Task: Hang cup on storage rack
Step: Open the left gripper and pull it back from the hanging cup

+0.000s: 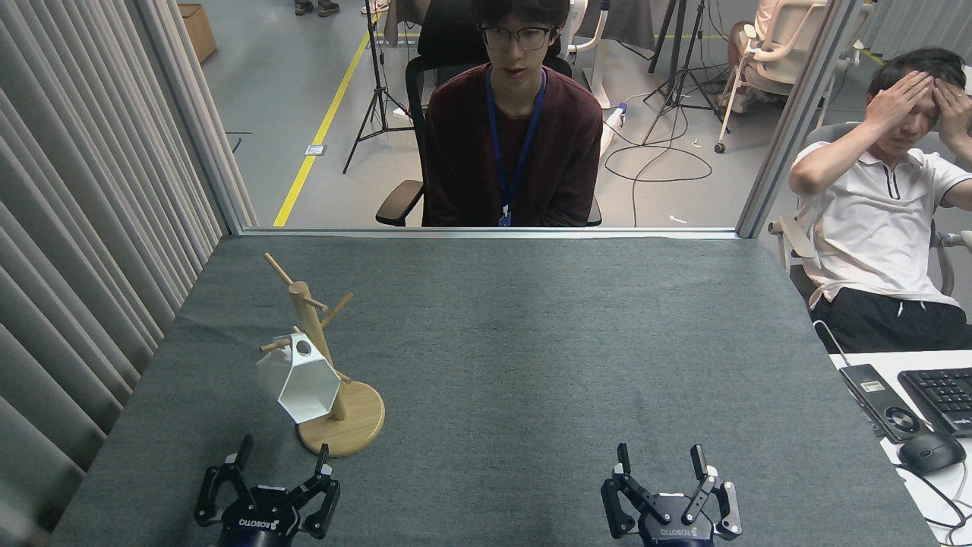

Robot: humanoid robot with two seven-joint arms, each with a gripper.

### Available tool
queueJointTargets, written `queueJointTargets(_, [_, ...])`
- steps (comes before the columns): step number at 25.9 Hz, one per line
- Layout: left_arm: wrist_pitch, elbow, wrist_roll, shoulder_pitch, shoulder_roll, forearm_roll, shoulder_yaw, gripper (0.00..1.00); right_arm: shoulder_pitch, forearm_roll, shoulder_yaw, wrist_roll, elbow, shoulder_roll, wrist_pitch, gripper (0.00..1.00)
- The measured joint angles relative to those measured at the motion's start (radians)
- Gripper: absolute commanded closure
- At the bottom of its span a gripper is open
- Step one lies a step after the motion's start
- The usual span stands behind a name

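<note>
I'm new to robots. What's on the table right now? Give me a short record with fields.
cup: white, faceted, hanging tilted on the rack, open mouth facing the camera
storage rack: wooden peg tree on a round base, left part of the table
left gripper: open, empty, apart from the cup
right gripper: open, empty
table: grey cloth

Even, bright indoor light from overhead, no harsh glare. Grey surface (531, 342) shows a faint darker band by the curtain, lighter toward the middle. Soft, weak shadows only, slight one under the storage rack (323, 357). White cup (298, 384) well exposed, not blown out. Focus sharp throughout, no motion blur. Mild wide-angle bending at the edges, curtain folds (76, 228) lean.
</note>
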Motion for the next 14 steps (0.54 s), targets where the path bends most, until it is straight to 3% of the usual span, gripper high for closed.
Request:
queueJointTargets(5, [-0.043,-0.083,-0.051,0.061,-0.004,0.089,0.006,0.01,0.056,0.001,-0.003,0.004,-0.038,-0.008,-0.005,0.02])
queueJointTargets(14, [-0.042,-0.141,-0.056,0.122,-0.024,0.106,0.009,0.01,0.078,0.003,-0.005,0.006,-0.06,-0.017,-0.012,0.02])
